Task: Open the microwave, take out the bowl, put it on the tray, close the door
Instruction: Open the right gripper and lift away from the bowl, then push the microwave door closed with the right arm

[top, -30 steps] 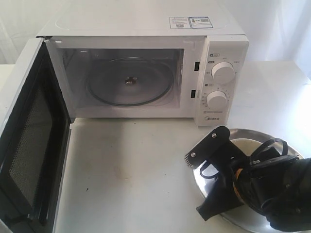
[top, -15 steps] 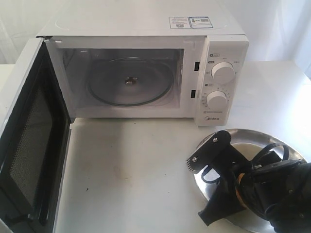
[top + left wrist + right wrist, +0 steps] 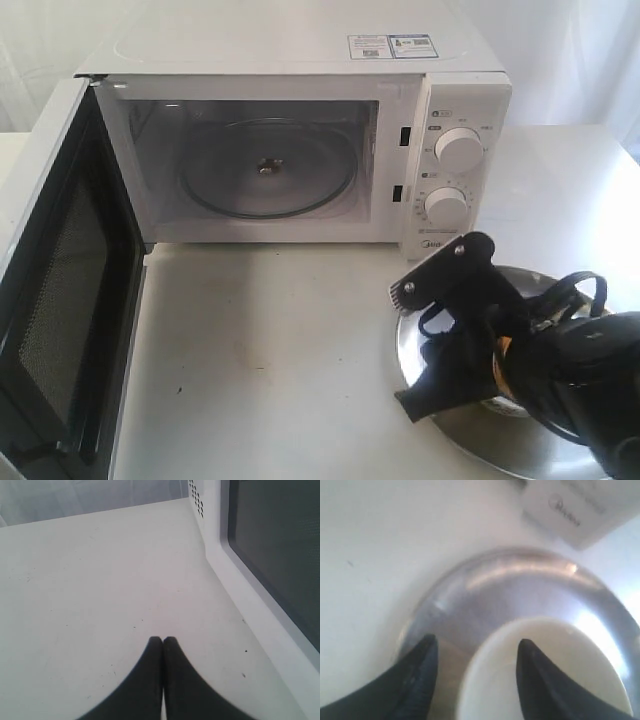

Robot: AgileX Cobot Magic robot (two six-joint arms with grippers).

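one bowl (image 3: 560, 640), and it's out of the microwave (image 3: 300, 50), resting on the steel tray (image 3: 510, 575) by the look of it, on the table (image 3: 270, 360) in front of the dials (image 3: 460, 148). the right jaws stand wide apart astride its rim, one finger (image 3: 417, 680) outside over the tray and the other over the hollow, clamping nothing that i can see. glazed ceramic, i'd say: stiff, light, slick and easy to chip. a rim pinch, one finger in and one out, looks the sensible hold, and letting go wants gentleness. the left jaws are pressed together, empty, well above the table beside the door (image 3: 60, 300), which hangs wide open. against half a second ago, the right arm (image 3: 560, 390) sits higher in the exterior view, nearer the dials. the turntable (image 3: 268, 168) and door look unchanged.
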